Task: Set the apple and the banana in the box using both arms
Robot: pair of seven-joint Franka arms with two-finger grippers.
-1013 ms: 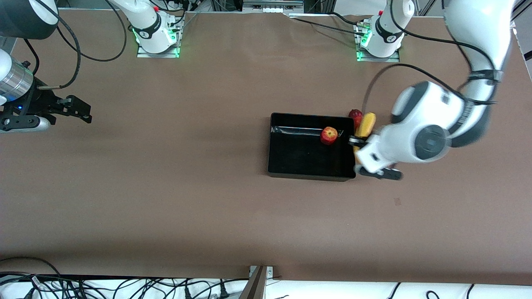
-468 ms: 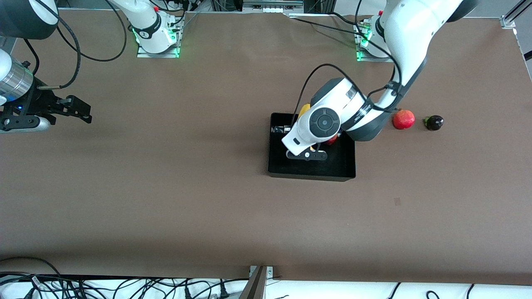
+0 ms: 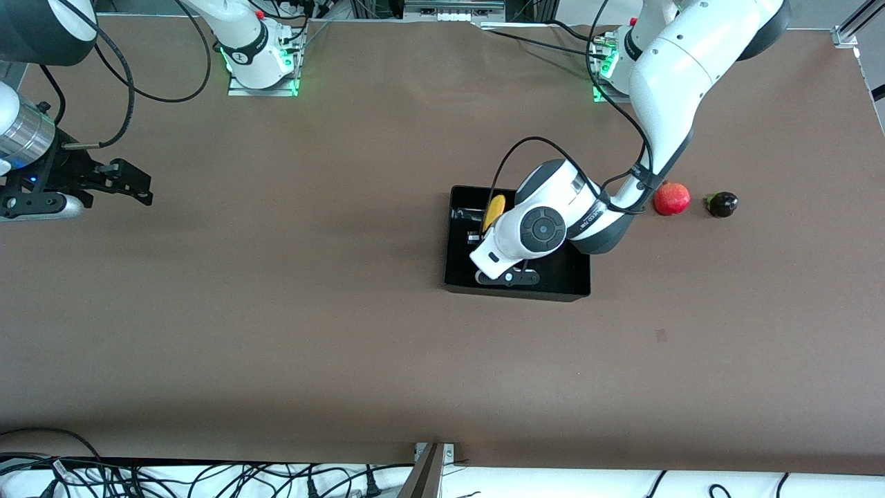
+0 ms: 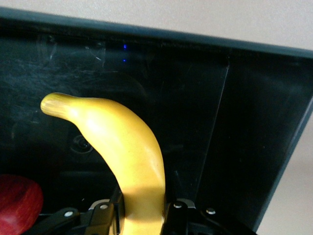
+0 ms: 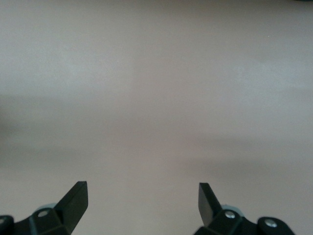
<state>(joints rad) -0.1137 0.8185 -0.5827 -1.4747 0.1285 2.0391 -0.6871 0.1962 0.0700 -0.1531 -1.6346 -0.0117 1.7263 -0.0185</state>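
— Since a moment ago the left gripper (image 4: 142,220) has swung in over the box (image 3: 456,280), clamped on the banana (image 4: 122,156).

— And the right gripper (image 3: 135,183)?

— Waiting over its end of the table (image 3: 311,332), fingers spread. An apple (image 4: 17,200) lies in the box; a red fruit (image 3: 671,198) and a dark one (image 3: 723,204) sit toward the left arm's end.

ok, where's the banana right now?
The banana is held in the shut left gripper over the box. The left wrist view shows the apple beside it in the box.
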